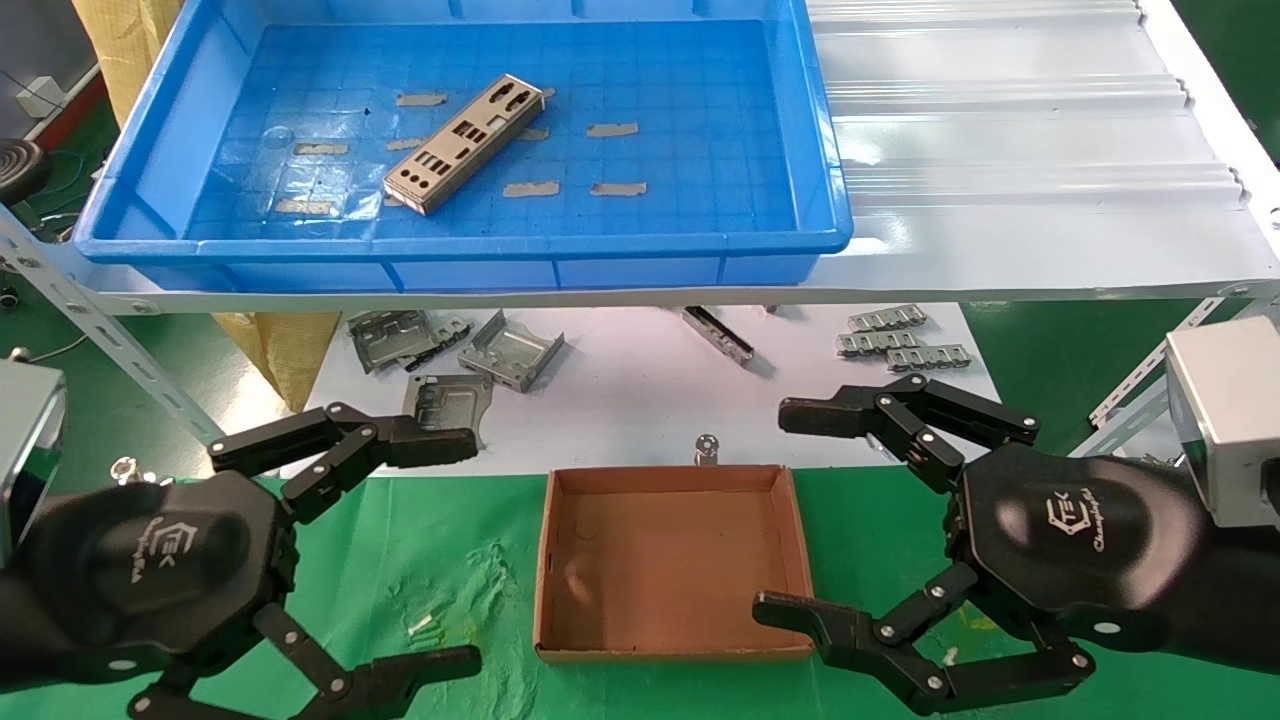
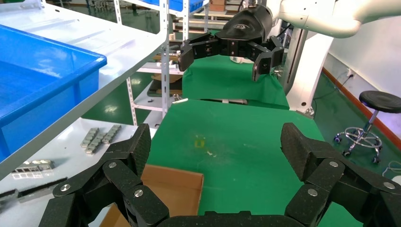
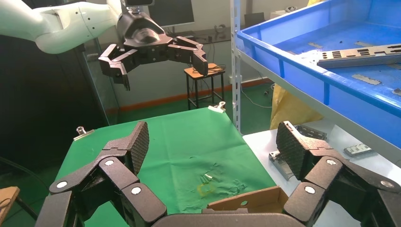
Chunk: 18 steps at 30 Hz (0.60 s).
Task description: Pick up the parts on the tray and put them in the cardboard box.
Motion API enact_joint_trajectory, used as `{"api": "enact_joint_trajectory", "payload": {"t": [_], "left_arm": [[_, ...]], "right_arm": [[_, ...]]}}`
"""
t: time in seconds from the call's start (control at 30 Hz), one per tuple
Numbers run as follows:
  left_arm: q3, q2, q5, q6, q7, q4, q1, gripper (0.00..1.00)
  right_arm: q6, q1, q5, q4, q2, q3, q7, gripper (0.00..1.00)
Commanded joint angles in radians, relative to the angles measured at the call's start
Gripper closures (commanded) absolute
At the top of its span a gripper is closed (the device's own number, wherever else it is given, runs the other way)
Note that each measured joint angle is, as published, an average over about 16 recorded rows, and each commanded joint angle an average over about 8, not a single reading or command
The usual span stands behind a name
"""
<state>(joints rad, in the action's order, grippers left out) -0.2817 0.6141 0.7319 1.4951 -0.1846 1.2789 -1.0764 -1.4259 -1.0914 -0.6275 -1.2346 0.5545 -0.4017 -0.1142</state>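
One silver-grey punched metal plate (image 1: 465, 145) lies slantwise on the floor of the blue tray (image 1: 450, 245) on the upper shelf. It also shows in the right wrist view (image 3: 364, 53). The brown cardboard box (image 1: 660, 560) sits empty on the green cloth between my grippers. My left gripper (image 1: 470, 555) is open and empty, left of the box. My right gripper (image 1: 775, 510) is open and empty at the box's right side. In each wrist view my own open gripper (image 2: 215, 146) (image 3: 213, 142) hangs above the cloth beside the box (image 2: 165, 189) (image 3: 255, 201).
Bent grey brackets (image 1: 480, 355) and ridged clip strips (image 1: 900, 340) lie on the white lower surface behind the box. A binder clip (image 1: 707, 448) stands at the cloth's far edge. A white ribbed sheet (image 1: 1000, 120) lies right of the tray. Slanted metal shelf struts (image 1: 110, 330) stand at both sides.
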Motion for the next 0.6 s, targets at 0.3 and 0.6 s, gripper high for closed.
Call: {"api": "enact_joint_trajectory", "payload": {"t": [0.3, 0.6], "left_arm": [[0.0, 0.0, 0.0, 0.0, 0.0, 0.0, 0.0, 0.0], [0.0, 0.0, 0.0, 0.0, 0.0, 0.0, 0.0, 0.0]], "right_arm": [[0.0, 0.0, 0.0, 0.0, 0.0, 0.0, 0.0, 0.0], [0.0, 0.0, 0.0, 0.0, 0.0, 0.0, 0.0, 0.0]]}}
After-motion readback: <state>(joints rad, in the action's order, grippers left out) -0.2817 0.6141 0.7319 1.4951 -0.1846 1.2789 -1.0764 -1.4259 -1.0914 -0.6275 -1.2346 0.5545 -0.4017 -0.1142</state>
